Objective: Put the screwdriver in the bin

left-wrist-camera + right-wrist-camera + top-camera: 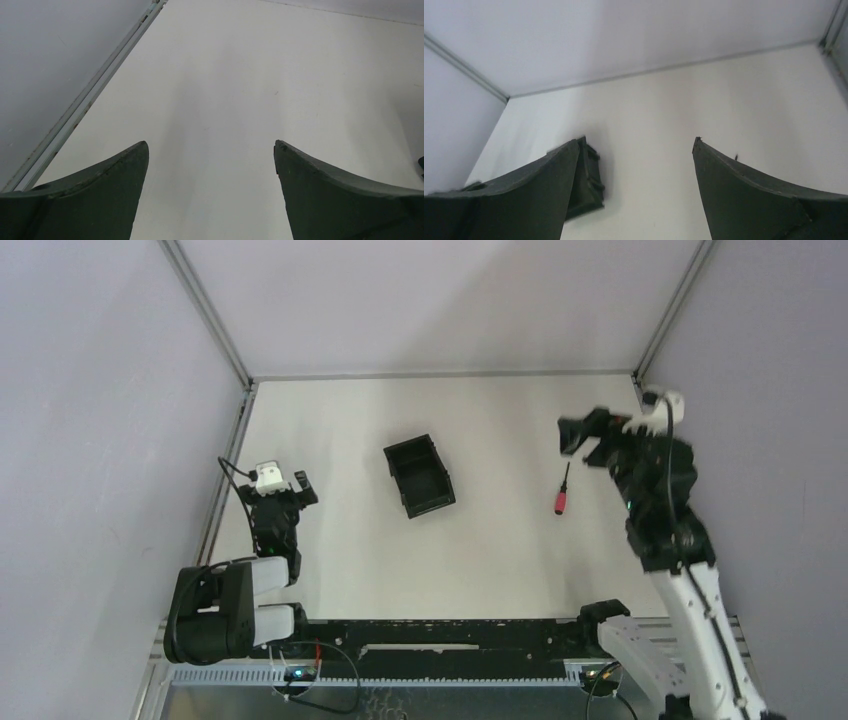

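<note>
Screwdriver: the screwdriver lies flat on the white table, not yet picked up. It sits just short of the right gripper, on the side toward that arm's own base, with the red handle nearest the base and the thin black shaft pointing away.
Bin: the bin stands upright and looks to have nothing in it, well off to the right gripper's left. A good part of it shows past the left finger in the wrist view.
Right gripper: the jaws are spread wide and hold nothing. It hangs above the table beyond the tool's shaft tip, aimed at the far wall.
Left gripper: the left gripper is also spread and holds nothing. It sits low over bare table, far from both objects.
Step in hand: judged from this, the reach for the tool has yet to close in.
Doing it well: the wrist likely needs to pull back toward its base and tip down until the handle sits between the fingers. The jaws should then cross the handle, not run along it.
Where to grip: the red handle is the thicker part and should hold better than the shaft.
Risk: a pinch on the thin shaft could let the tool roll or pivot.
</note>
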Motion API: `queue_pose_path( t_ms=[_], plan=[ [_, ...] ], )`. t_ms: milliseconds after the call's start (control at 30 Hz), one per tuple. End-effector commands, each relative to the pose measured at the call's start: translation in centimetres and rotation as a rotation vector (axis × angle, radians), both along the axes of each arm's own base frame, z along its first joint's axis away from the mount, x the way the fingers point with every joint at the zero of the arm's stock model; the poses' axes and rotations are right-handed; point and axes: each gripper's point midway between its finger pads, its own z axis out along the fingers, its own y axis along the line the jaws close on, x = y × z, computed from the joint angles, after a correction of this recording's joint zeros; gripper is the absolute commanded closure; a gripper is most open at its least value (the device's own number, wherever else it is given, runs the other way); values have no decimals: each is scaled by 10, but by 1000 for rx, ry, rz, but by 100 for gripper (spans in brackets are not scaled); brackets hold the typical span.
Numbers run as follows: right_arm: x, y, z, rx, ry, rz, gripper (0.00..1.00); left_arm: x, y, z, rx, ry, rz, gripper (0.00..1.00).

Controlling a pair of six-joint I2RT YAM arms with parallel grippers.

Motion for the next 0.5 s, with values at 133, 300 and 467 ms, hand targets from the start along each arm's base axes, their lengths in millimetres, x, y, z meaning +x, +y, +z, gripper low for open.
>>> queue_pose_path(
  t_ms=[133,300,467],
  plan=[
    [61,-23,3,-146,414,-73,7,13,0,27,22,-76,-3,0],
    [90,-33,-106,-181,887,-21,10,13,0,27,22,-76,-3,0],
    [103,-48,-222,-173,1155,-60,17,13,0,27,22,-76,-2,0]
  ],
)
